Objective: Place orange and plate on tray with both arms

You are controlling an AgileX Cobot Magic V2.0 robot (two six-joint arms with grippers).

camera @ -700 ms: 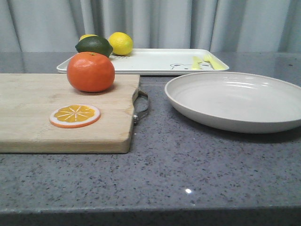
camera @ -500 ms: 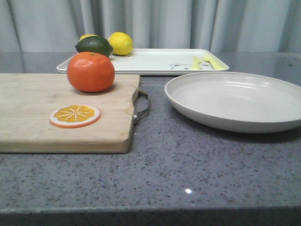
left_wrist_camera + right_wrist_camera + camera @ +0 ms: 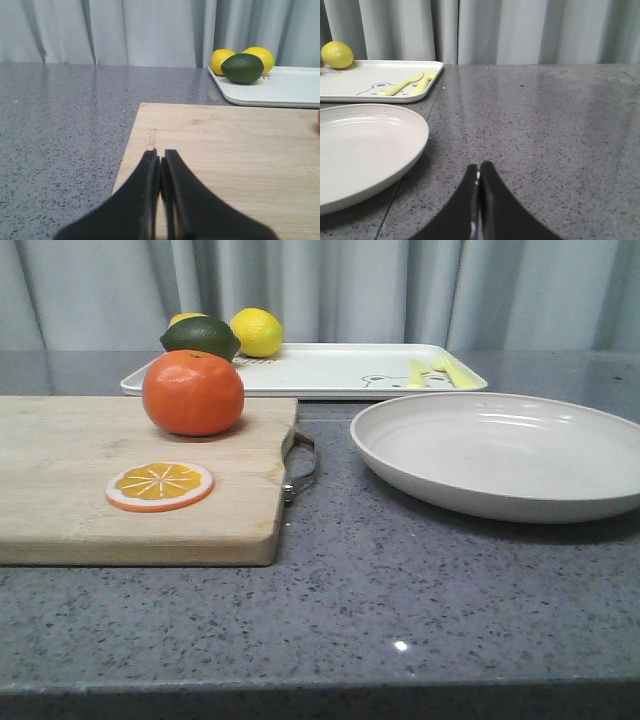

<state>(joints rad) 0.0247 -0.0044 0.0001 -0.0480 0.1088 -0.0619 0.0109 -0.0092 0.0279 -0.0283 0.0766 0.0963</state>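
The orange (image 3: 193, 392) stands on the far part of the wooden cutting board (image 3: 60, 490) at the left. The off-white plate (image 3: 505, 452) lies on the counter at the right; it also shows in the right wrist view (image 3: 362, 150). The white tray (image 3: 320, 370) with the bear drawing lies behind both. My left gripper (image 3: 160, 156) is shut and empty, above the board's left edge; only a sliver of the orange (image 3: 318, 120) shows there. My right gripper (image 3: 479, 169) is shut and empty over bare counter, beside the plate. Neither gripper shows in the front view.
On the tray lie a green lime (image 3: 201, 338), two yellow lemons (image 3: 257, 331) and a yellow fork and spoon (image 3: 435, 371). An orange slice (image 3: 160, 485) lies on the board. The board has a metal handle (image 3: 303, 465) facing the plate. Grey curtains hang behind.
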